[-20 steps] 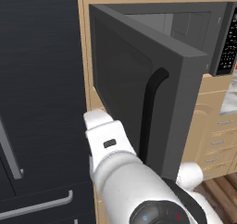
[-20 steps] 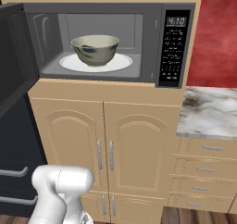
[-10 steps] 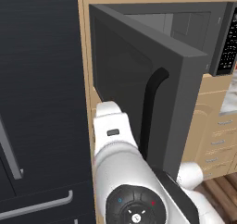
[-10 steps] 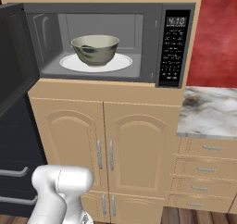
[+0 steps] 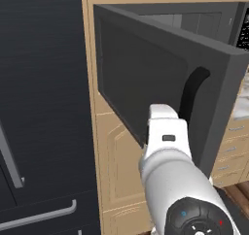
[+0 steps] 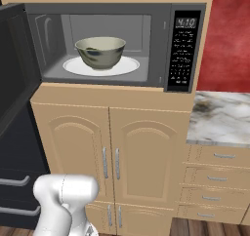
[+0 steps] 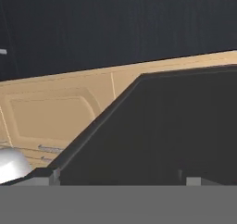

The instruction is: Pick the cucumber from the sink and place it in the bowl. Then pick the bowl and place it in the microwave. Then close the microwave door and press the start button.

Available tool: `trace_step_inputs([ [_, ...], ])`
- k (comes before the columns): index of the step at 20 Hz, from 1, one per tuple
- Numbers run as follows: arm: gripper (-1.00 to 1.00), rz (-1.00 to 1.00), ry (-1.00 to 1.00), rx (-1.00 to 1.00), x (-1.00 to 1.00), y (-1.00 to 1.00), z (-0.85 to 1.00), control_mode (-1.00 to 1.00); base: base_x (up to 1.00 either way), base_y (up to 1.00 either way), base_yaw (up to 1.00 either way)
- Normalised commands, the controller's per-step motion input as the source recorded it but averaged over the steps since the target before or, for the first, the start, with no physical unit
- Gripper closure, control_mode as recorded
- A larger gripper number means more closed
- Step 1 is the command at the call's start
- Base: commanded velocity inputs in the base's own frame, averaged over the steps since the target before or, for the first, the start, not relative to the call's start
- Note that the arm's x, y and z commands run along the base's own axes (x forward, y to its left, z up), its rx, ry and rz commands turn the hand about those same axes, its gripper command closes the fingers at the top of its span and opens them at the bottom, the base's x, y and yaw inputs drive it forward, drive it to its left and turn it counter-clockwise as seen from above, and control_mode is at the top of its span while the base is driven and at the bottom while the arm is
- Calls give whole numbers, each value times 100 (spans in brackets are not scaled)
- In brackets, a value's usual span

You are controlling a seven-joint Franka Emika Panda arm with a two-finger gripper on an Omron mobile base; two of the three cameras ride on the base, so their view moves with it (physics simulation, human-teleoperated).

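You have the wide cream-white bowl (image 6: 101,51) sitting on the white turntable plate (image 6: 101,66) inside the dark grey microwave (image 6: 161,45); whether the cucumber lies in it, you cannot tell. Left for you: shut the dark grey microwave door (image 5: 146,83), which stands swung wide, then press start. Your white arm (image 5: 168,146) reaches up behind the door's outer face, jaws spread wide, holding nothing.

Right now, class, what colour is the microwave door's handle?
Black, a curved vertical handle on the dark grey microwave door; clearest in the left base view.
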Motion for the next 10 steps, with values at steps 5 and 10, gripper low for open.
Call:
trace_step_inputs([
  [5, -100, -15, 0, 11, 4, -71, 14, -100, 0, 0, 0],
  [10, -100, -8, 2, 6, 29, -72, 1, -100, 0, 0, 0],
])
